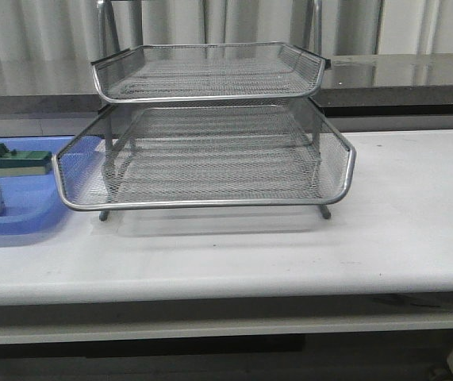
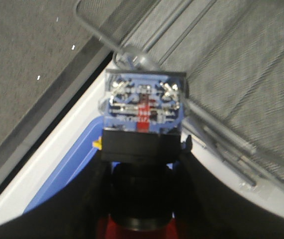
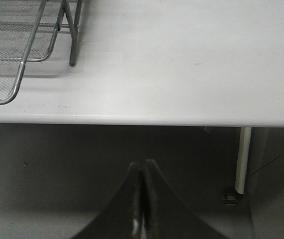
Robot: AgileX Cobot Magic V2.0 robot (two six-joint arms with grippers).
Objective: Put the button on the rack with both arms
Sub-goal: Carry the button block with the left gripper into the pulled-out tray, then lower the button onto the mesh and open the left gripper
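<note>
One rack (image 1: 210, 143), one button (image 2: 144, 129), one blue tray (image 1: 20, 218) — two blocks inside.

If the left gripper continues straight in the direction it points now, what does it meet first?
Probably the rack: its wire rim and mesh lie just beyond the button held in the left gripper. Depth is unclear.

Table: white table (image 1: 401, 214), long and flat.
On it: rack (image 1: 210, 151) centre, blue tray (image 1: 20, 226) touching its left.

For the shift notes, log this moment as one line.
left gripper: shut on button | right gripper: shut, empty | rack: no button in it
</note>
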